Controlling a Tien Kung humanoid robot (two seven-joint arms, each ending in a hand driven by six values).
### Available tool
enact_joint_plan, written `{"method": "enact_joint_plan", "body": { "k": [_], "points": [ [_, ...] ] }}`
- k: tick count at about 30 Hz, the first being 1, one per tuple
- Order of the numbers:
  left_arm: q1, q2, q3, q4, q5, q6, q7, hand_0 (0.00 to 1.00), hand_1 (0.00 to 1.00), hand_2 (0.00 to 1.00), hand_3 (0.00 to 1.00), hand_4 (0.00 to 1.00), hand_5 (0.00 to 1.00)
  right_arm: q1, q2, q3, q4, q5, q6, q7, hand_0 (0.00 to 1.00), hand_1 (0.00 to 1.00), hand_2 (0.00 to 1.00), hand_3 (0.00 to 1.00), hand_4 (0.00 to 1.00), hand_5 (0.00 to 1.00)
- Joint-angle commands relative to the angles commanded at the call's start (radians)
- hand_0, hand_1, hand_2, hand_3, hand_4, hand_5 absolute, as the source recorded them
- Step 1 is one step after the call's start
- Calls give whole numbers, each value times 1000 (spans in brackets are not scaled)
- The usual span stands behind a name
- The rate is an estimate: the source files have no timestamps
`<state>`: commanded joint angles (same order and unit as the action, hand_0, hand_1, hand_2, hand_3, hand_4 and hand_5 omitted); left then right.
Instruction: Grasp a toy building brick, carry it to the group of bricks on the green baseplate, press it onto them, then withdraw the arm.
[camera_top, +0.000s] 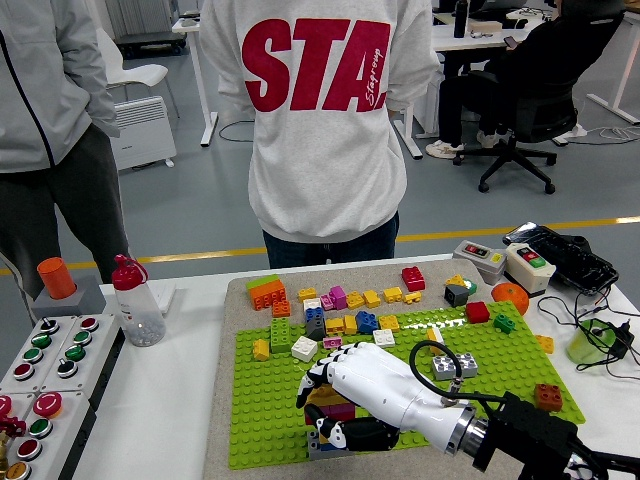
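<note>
While bare green baseplate (265, 425) lies open toward its left edge, the right hand (345, 400) curls its fingers around a brick stack (330, 408) at the near edge.

Right hand (350, 385) covers brick group (334, 402) on green baseplate (260, 430); only yellow, magenta, grey edges show. Whether fingers (318, 377) grip a brick: cannot tell. Right forearm cut by bottom edge. Button box (35, 385) cut at left edge. Both standing persons' heads out of frame.
</note>
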<state>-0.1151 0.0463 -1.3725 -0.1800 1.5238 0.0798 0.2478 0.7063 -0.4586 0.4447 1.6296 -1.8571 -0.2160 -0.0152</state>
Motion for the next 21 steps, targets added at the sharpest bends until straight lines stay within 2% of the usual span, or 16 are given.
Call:
{"method": "enact_joint_plan", "body": {
  "k": [21],
  "points": [
    [-8,2,3,0,-10,1,-3,653,689,672,572,279,998,10,3,8,-11,2,-3,1,610,603,591,553,376,304]
  ]
}}
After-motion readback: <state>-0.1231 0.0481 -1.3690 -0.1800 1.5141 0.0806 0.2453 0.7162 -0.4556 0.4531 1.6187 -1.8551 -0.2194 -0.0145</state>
